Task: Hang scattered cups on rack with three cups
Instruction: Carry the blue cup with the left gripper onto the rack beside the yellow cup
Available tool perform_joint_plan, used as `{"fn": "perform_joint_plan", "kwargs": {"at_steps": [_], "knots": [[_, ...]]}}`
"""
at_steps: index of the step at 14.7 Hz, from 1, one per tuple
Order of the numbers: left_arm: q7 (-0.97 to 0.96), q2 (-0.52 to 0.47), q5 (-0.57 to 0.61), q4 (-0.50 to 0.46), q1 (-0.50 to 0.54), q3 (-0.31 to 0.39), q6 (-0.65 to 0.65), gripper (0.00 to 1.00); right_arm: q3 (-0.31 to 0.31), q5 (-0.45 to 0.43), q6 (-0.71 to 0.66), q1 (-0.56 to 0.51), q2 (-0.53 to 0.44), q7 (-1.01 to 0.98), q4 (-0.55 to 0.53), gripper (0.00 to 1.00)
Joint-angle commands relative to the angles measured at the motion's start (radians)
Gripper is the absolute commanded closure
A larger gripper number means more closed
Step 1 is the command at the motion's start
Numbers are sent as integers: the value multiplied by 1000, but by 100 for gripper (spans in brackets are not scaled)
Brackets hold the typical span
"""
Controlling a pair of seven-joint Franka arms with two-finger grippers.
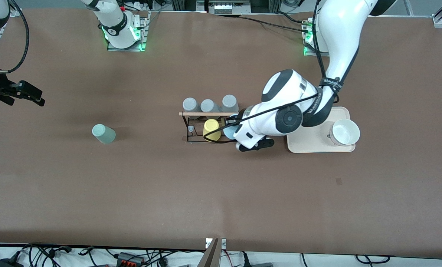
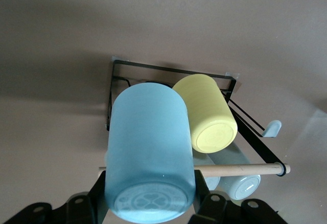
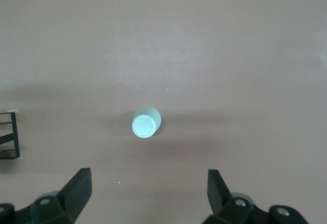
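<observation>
Rack has grey cups. Left claw grips blue cup there. Mint cup waits; right claw, wide open, holds nothing, by the bench edge.

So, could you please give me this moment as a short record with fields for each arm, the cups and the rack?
left gripper: shut on the light blue cup, over the rack
right gripper: open, waiting above the table with the mint green cup below it
mint green cup: upside down on the table, toward the right arm's end
rack: three grey cups and a yellow cup on it
</observation>
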Motion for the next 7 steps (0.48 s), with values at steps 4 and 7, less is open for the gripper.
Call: {"fn": "perform_joint_plan", "kwargs": {"at_steps": [4, 7], "knots": [[-10, 68, -13, 26, -15, 3, 24, 91, 0, 16, -4, -5, -5, 4, -8, 0], [7, 82, -2, 34, -10, 12, 50, 0, 0, 16, -6, -2, -5, 4, -8, 0]]}}
